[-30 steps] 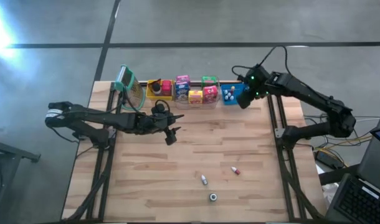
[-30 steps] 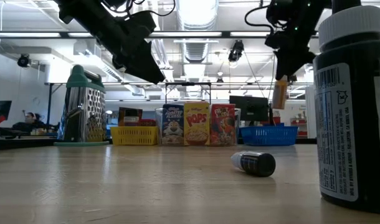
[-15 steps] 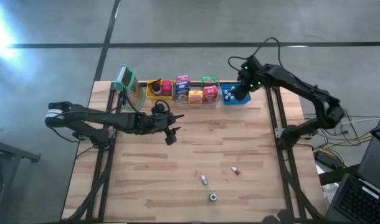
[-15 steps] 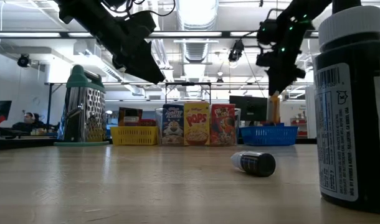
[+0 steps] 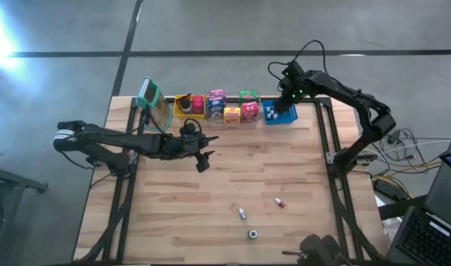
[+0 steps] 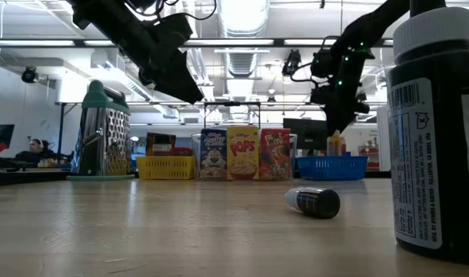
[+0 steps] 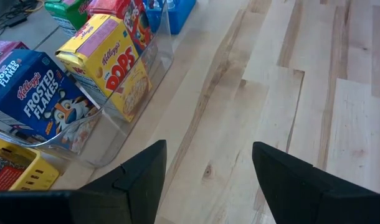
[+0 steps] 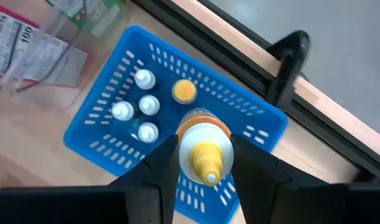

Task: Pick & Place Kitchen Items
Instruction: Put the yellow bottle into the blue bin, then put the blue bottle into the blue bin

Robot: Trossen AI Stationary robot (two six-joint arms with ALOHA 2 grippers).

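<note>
The right tool (image 8: 204,163) grips a yellow-capped bottle (image 8: 205,148) above the blue bin (image 8: 109,147) at the bench's (image 5: 233,177) far edge. The left tool (image 7: 205,177) hangs empty, fingers apart, near the cereal boxes (image 7: 109,62).

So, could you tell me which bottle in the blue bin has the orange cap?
The bottle farthest from the cereal boxes; the other four are white-capped.
</note>
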